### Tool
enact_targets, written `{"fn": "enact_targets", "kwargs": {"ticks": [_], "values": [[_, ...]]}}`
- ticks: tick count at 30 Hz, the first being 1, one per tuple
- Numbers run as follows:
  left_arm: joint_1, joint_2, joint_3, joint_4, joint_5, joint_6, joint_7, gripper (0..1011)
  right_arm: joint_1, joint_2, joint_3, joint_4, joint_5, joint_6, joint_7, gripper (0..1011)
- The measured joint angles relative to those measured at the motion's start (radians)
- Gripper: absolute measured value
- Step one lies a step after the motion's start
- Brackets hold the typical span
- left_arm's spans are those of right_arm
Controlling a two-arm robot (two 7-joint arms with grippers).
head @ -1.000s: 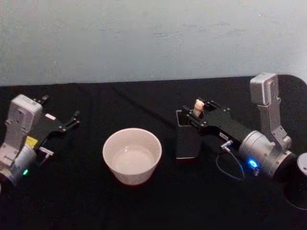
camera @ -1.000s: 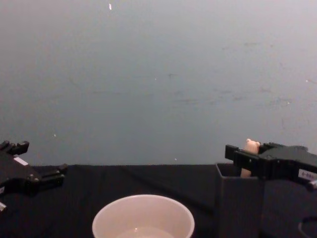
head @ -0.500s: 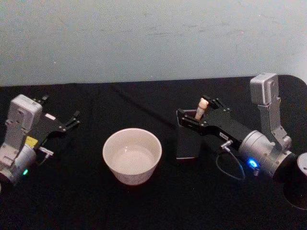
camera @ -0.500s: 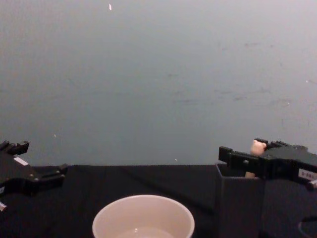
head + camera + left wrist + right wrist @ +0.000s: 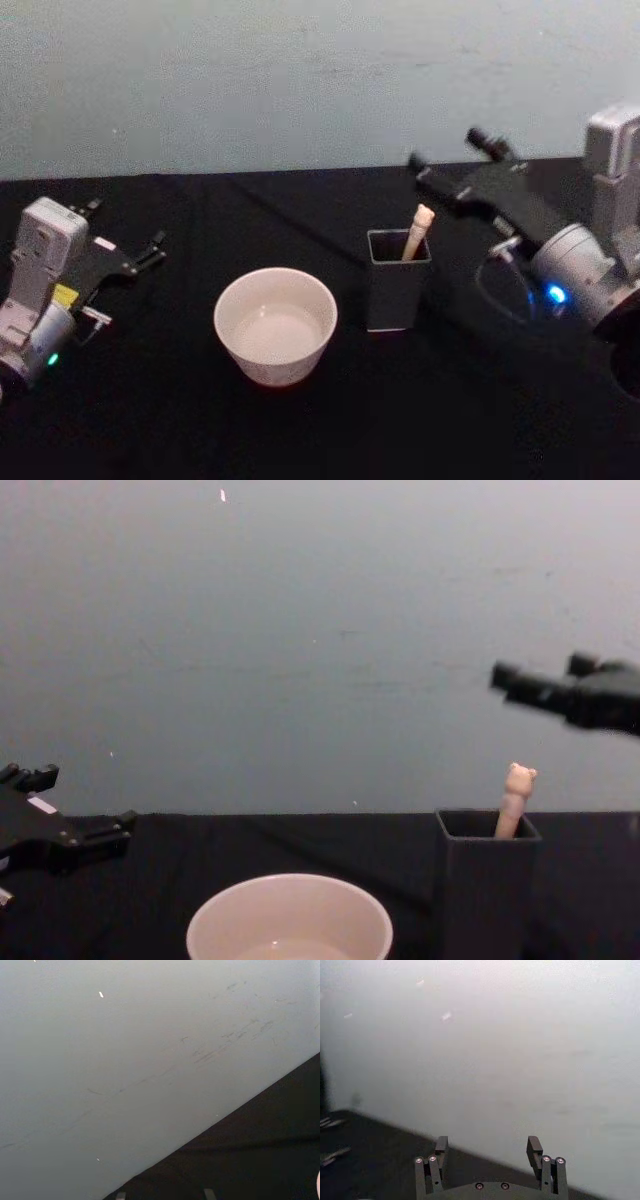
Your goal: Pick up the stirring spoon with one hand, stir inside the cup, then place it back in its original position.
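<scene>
The stirring spoon [image 5: 418,230] stands in the dark grey square holder [image 5: 397,285], its beige bear-topped handle [image 5: 515,795] leaning out over the rim. Its bowl is hidden inside the holder [image 5: 485,880]. The cream-white cup [image 5: 275,325] sits to the holder's left, and the chest view shows its rim [image 5: 290,915] low down. My right gripper [image 5: 447,148] hangs open above and behind the holder, apart from the spoon, with nothing between its fingers [image 5: 440,1144]. In the chest view the right gripper [image 5: 540,672] is well above the bear head. My left gripper [image 5: 128,225] rests open at the far left.
A black cloth [image 5: 320,430] covers the table, and a pale wall [image 5: 300,80] rises behind it. A dark round object [image 5: 628,370] lies at the right edge by the right arm. There is free room between the cup and the left gripper [image 5: 80,805].
My right gripper has let go of the spoon handle, opened, and lifted up and back to the right. The spoon stays in the holder. The left arm has not moved.
</scene>
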Motion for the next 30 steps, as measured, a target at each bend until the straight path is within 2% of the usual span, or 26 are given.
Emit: {"fn": "enact_targets", "kwargs": {"ticks": [3,4,5,7,10,20,30], "values": [[0.000,0.000,0.000,0.000,0.000,0.000,0.000,1001,0.004,-0.012,0.021,0.010,-0.031,-0.022,-0.044,1000],[0.000,0.000,0.000,0.000,0.000,0.000,0.000,1001,0.007,-0.019,0.031,0.024,-0.057,-0.031,-0.076,1000],[0.000,0.000,0.000,0.000,0.000,0.000,0.000,1001,0.007,-0.019,0.031,0.024,-0.057,-0.031,-0.076,1000],[0.000,0.000,0.000,0.000,0.000,0.000,0.000,1001,0.010,-0.028,0.043,0.058,-0.106,-0.035,-0.126,1000],[0.000,0.000,0.000,0.000,0.000,0.000,0.000,1001,0.009,-0.028,0.042,0.093,-0.141,-0.024,-0.143,1000],[0.000,0.000,0.000,0.000,0.000,0.000,0.000,1001,-0.011,-0.026,0.012,0.176,-0.205,0.034,-0.117,1000],[0.000,0.000,0.000,0.000,0.000,0.000,0.000,1001,-0.011,-0.034,0.008,0.207,-0.231,0.053,-0.103,1000]]}}
